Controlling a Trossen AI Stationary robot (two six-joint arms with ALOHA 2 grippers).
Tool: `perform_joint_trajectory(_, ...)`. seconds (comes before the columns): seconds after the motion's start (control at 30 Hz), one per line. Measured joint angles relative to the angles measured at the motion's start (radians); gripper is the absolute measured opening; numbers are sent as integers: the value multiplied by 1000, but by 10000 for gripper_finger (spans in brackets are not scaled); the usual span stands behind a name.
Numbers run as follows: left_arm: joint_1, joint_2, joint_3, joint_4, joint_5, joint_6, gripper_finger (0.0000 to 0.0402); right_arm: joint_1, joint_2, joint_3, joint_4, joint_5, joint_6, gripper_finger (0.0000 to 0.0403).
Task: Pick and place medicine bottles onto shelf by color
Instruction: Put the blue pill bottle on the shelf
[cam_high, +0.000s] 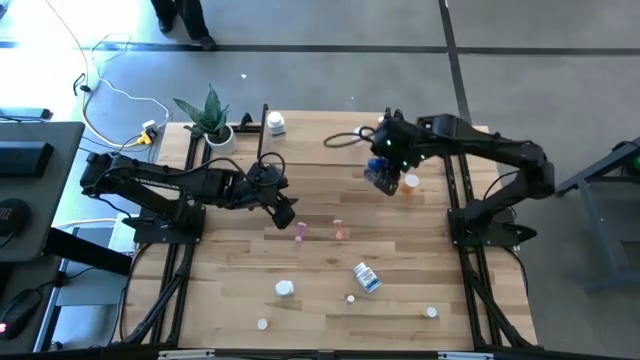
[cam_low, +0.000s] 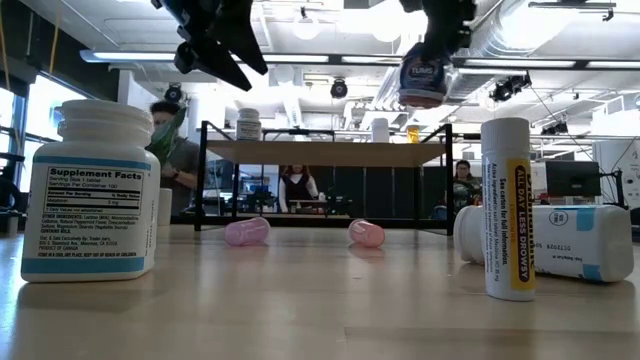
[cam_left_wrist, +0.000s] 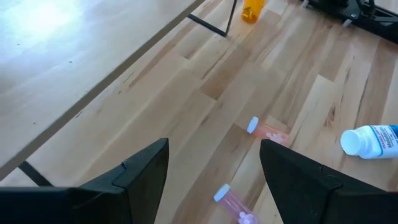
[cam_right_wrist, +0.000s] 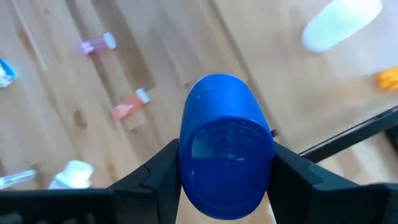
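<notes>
1. My right gripper hugs the blue bottle tight, up in the air over the shelf's right end.
2. My left gripper is partly open and empty, above two pink bottles lying near the shelf.

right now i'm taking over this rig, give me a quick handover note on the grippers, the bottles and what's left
Right gripper: shut on the blue bottle, held in the air above the shelf.
Left gripper: open, empty, raised over the two pink bottles lying on the table beside the shelf.
On the shelf: an orange bottle and two white bottles.
Done: blue bottle lifted, not yet released.
Left: set the blue bottle down, then move the pink pair, the blue-label bottle lying on its side and the scattered white bottles.
</notes>
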Motion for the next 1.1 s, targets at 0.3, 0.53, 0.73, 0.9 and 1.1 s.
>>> perform_joint_trajectory(0.3, 0, 0, 0, 0, 0, -44, 243, -143, 61, 43, 12, -1, -227, 171)
perform_joint_trajectory(0.53, 0, 0, 0, 0, 0, -71, 243, -234, 128, 43, 36, -2, -410, 171)
perform_joint_trajectory(0.73, 0, 0, 0, 0, -4, -72, 243, -258, 175, 45, 31, -3, -539, 172)
perform_joint_trajectory(0.9, 0, 0, 0, 0, -14, -80, 243, -258, 178, 46, 27, -3, -577, 172)
perform_joint_trajectory(1.1, 0, 0, 0, 0, -32, -86, 243, -259, 179, 46, 18, -24, -569, 172)
